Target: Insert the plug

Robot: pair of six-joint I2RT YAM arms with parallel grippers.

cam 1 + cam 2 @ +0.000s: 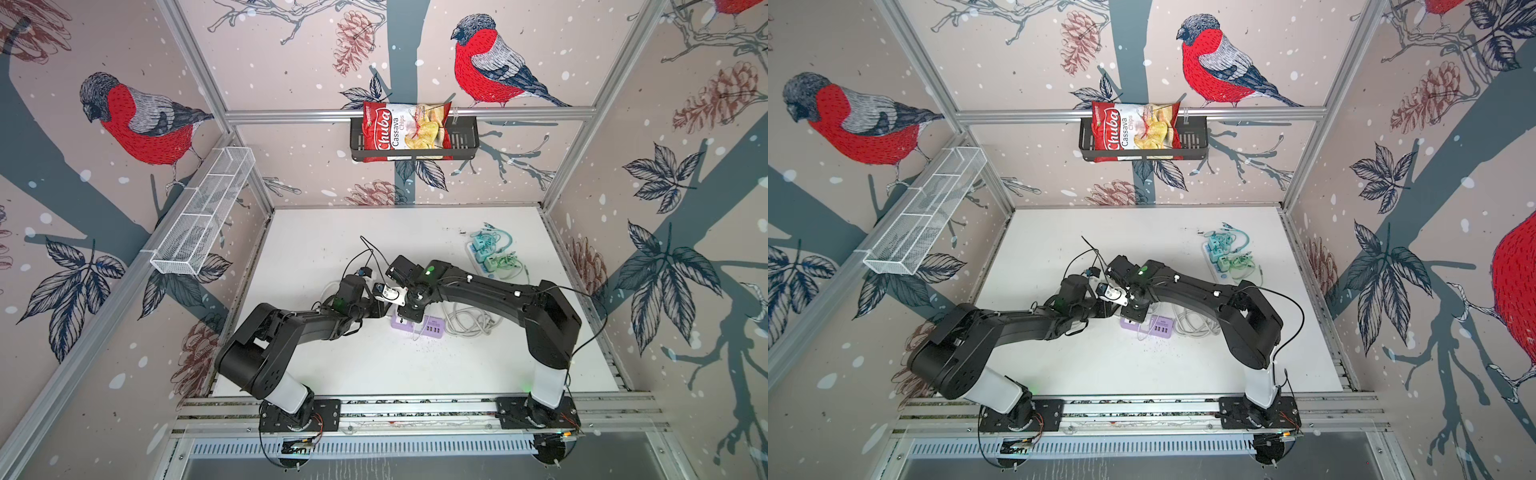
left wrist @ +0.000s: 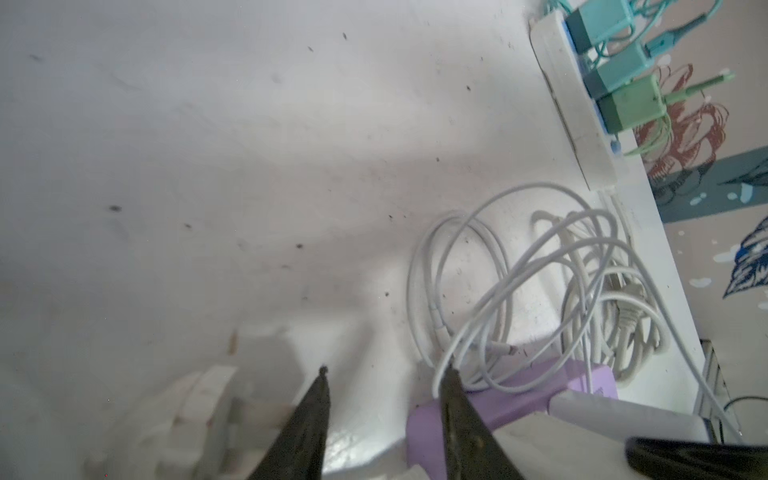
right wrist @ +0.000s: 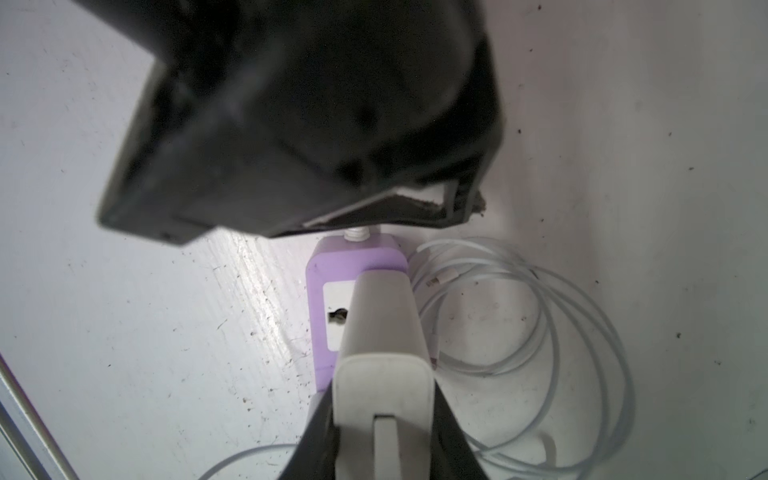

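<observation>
Two arms met over the middle of your white table (image 1: pixel 374 365), and only one carried anything. Your right gripper (image 3: pixel 382 399) was clenched on the white charger plug (image 3: pixel 384 328), a finger on each flat side near its cable end, holding it upright against the purple power strip (image 3: pixel 353 257). The plug's body hid its pins, so you could not tell whether they had entered. Your left gripper (image 2: pixel 386 399) stood parted with nothing between its fingers. A strand of white cable ran by one fingertip, and you could not tell whether it touched.

I judged the strip light and loose on the smooth table, likely to skid under a sideways push, so pressing straight down was the safer line. The plug looked like a hard, smooth plastic block, light and stiff. It seemed apt to twist in a two-point pinch, so those flat sides were the right place to hold it.

For room, the table lay open toward the arm bases. The left arm's black housing (image 3: pixel 291 124) hung close over the strip's far end. The coiled white cable (image 1: pixel 469 322) lay just beside the strip, and the white power strip with teal chargers (image 2: pixel 569 112) sat well apart near the table's right edge. Smallest of all, the socket face (image 3: pixel 334 299) showed one hole right beside the plug's edge, so there was little slack
</observation>
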